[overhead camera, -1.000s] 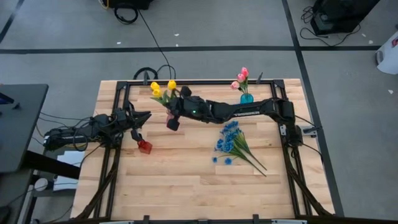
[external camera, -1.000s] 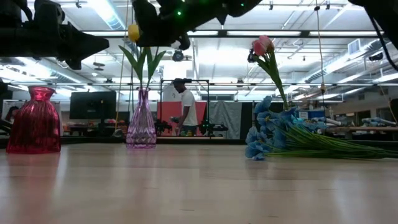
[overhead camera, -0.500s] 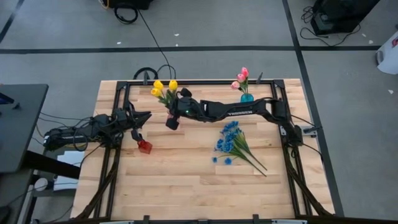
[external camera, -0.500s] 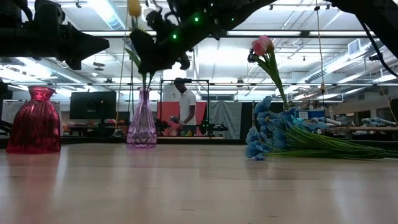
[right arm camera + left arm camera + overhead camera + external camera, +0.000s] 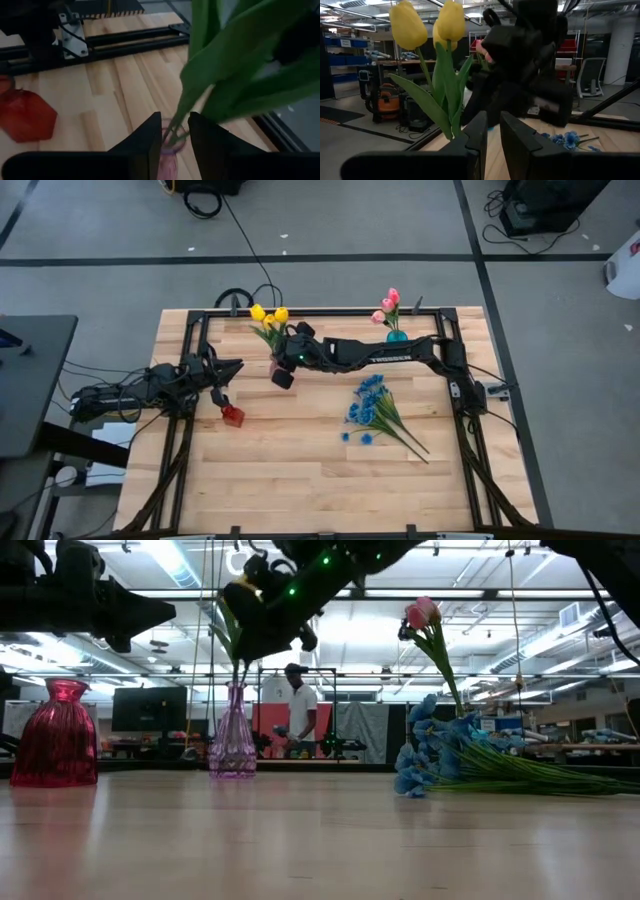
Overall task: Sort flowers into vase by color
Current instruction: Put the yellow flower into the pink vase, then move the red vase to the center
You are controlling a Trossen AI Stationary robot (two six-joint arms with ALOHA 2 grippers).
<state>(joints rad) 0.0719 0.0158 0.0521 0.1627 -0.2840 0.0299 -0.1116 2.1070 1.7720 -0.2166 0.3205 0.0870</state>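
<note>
Right gripper (image 5: 172, 131): fingers narrowly apart, green stems running down between them into the mouth of the pink glass vase (image 5: 169, 150); whether they pinch the stems, cannot tell. This wrist view and the low view show the stems entering the vase. High view: right gripper (image 5: 281, 367) reaches far across the tabletop (image 5: 300, 470), with the yellow tulips (image 5: 268, 314) just behind it. Low view shows the pink glass vase (image 5: 232, 735) upright, leaves rising into the arm.

Left gripper (image 5: 491, 131): fingers slightly apart, empty, looking toward the yellow tulips (image 5: 427, 25). In the high view it hangs by the red vase (image 5: 233, 415).

Pink tulips (image 5: 388, 305) stand in a teal vase (image 5: 397, 337). Blue flowers (image 5: 370, 408) lie on the tabletop, near its centre-right.
</note>
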